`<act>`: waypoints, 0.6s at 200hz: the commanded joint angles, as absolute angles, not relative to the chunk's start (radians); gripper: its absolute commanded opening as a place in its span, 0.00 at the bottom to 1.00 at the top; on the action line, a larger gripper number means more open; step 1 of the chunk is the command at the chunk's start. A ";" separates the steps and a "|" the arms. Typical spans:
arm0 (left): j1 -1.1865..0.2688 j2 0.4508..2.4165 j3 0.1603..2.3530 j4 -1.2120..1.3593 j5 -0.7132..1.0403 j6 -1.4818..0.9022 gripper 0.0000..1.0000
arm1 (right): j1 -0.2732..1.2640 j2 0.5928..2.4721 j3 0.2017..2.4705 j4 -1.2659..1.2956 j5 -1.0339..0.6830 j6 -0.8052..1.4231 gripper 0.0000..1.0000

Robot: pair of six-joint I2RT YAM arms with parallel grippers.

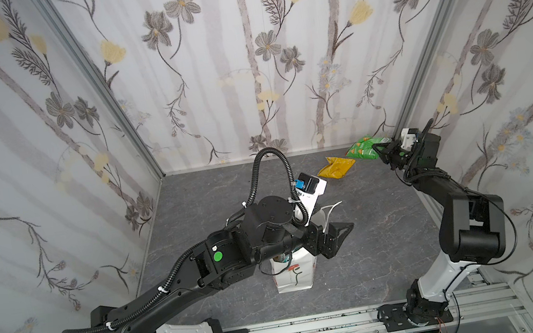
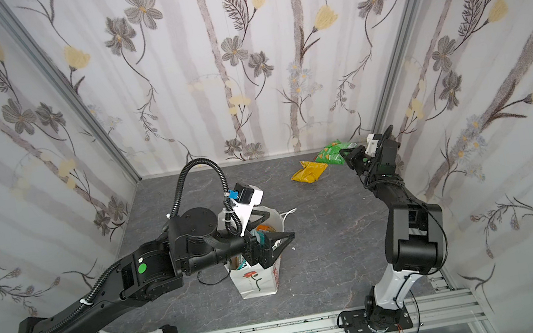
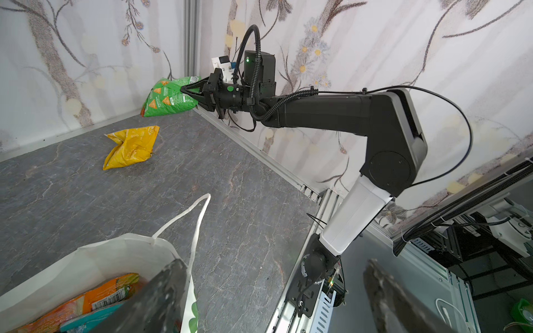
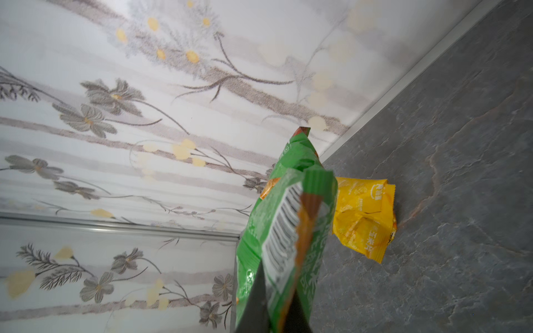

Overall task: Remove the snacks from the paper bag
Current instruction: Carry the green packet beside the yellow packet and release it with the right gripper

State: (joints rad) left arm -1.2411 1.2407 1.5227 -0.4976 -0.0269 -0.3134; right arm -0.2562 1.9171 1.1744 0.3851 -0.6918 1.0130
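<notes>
Our left arm stretches from its base on the front rail toward the middle of the worktop. Its forearm lies almost level and its wrist is turned toward the right side. The left claw hangs above the open mouth of the paper bag, released, its fingers spread wide with nothing between them. In the left wrist view one finger overlaps the bag's rim and the other stands clear of it.

The bag stands upright near the middle of the worktop, one white cord handle flopped outward. Inside it we see an orange packet and a teal packet beside it.

Our right arm rises from the front rail, bends at a high elbow and reaches back into the far right corner. The right claw is clenched on an edge of the green packet. We cannot tell whether the packet's lower end touches the worktop. The yellow packet lies crumpled on the worktop just beside the green one.
</notes>
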 commanded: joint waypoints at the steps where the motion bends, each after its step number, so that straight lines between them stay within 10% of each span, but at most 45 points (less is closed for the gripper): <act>1: -1.242 1.241 1.523 -0.514 -0.123 -0.312 1.00 | -0.275 1.996 1.244 0.410 -0.662 1.017 0.00; 120: -1.223 1.301 1.614 -0.613 -0.311 -0.218 1.00 | -0.298 2.381 1.600 0.240 -0.564 1.039 0.02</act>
